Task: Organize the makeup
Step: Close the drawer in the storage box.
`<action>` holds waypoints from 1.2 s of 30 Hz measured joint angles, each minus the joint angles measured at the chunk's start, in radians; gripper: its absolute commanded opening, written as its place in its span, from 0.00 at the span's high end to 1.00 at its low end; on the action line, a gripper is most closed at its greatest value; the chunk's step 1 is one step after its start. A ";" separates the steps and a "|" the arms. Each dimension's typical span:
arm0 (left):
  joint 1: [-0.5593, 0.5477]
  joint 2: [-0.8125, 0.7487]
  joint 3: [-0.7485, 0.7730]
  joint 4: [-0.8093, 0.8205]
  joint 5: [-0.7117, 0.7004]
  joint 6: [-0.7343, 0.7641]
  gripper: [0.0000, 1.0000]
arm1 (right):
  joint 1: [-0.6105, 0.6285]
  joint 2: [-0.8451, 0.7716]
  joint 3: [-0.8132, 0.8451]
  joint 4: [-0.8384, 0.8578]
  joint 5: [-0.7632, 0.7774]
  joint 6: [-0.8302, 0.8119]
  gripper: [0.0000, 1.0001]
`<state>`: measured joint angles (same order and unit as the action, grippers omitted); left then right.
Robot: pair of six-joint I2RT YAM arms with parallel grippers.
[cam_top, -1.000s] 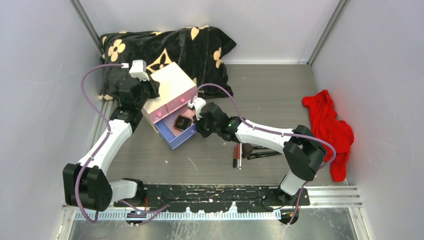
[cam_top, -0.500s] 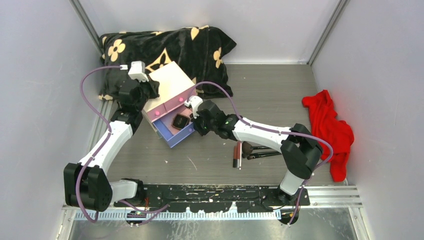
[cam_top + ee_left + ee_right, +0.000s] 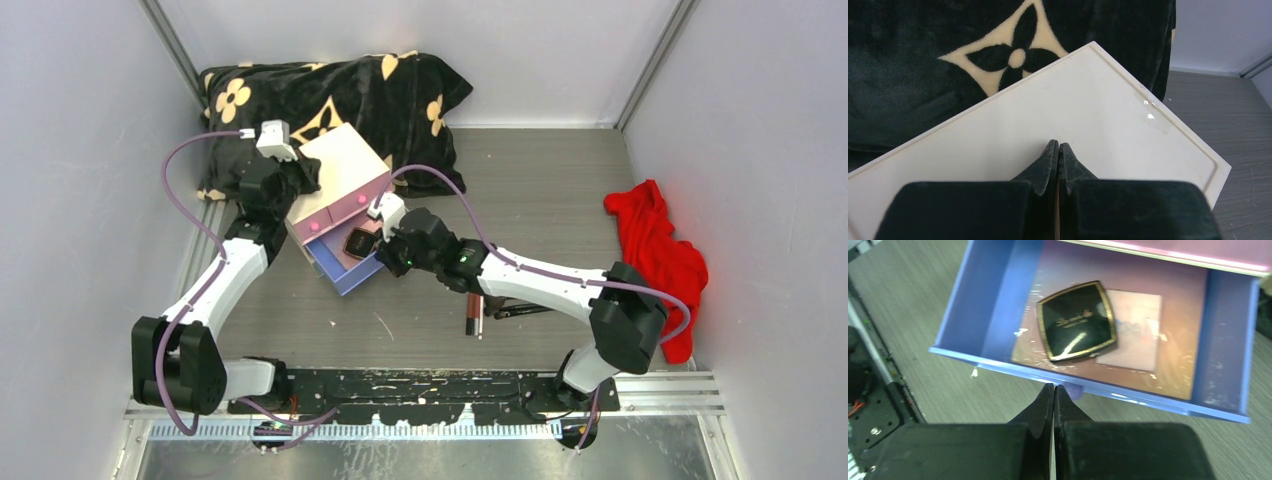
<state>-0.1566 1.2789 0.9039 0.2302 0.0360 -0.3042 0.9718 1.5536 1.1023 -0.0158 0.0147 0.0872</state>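
The blue drawer of the white chest stands pulled out. In it lie a black compact with gold trim and, partly under it, a flat pink palette. The compact also shows in the top view. My right gripper is shut and empty, its tips against the drawer's front edge beside the blue knob. My left gripper is shut and rests on the chest's white top. Two black-handled brushes and slim tubes lie on the table under my right arm.
A black pillow with cream flowers lies behind the chest against the back wall. A red cloth lies at the right wall. Grey walls enclose the table on three sides.
My right gripper has moved left and closer to the blue drawer's front. The drawer and compact have shifted slightly left. The left arm has hardly moved.
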 measured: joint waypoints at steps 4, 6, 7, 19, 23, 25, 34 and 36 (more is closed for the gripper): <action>0.002 0.003 -0.005 0.015 0.001 -0.008 1.00 | 0.024 0.009 0.000 0.016 -0.040 0.017 0.99; 0.003 0.004 -0.005 0.018 0.002 -0.011 1.00 | 0.026 0.023 0.001 0.024 -0.052 0.025 0.99; 0.005 0.004 -0.005 0.018 0.003 -0.013 1.00 | 0.026 0.034 0.004 0.027 -0.060 0.027 0.99; 0.017 -0.014 -0.037 0.046 0.010 -0.039 1.00 | 0.043 0.173 0.085 -0.001 -0.121 0.039 0.99; 0.023 -0.018 -0.048 0.059 0.010 -0.047 1.00 | 0.049 0.189 0.125 -0.026 -0.126 0.024 0.99; 0.023 -0.021 -0.053 0.065 0.010 -0.050 1.00 | 0.050 0.195 0.149 -0.023 -0.122 0.016 0.99; 0.026 -0.034 -0.074 0.084 0.010 -0.051 1.00 | 0.052 0.206 0.208 -0.023 -0.104 0.001 0.99; 0.026 -0.034 -0.074 0.084 0.010 -0.051 1.00 | 0.053 0.222 0.217 -0.024 -0.107 0.000 0.99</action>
<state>-0.1303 1.2449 0.8295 0.3145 0.0460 -0.3550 1.0248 1.7756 1.3190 -0.0395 -0.0925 0.0872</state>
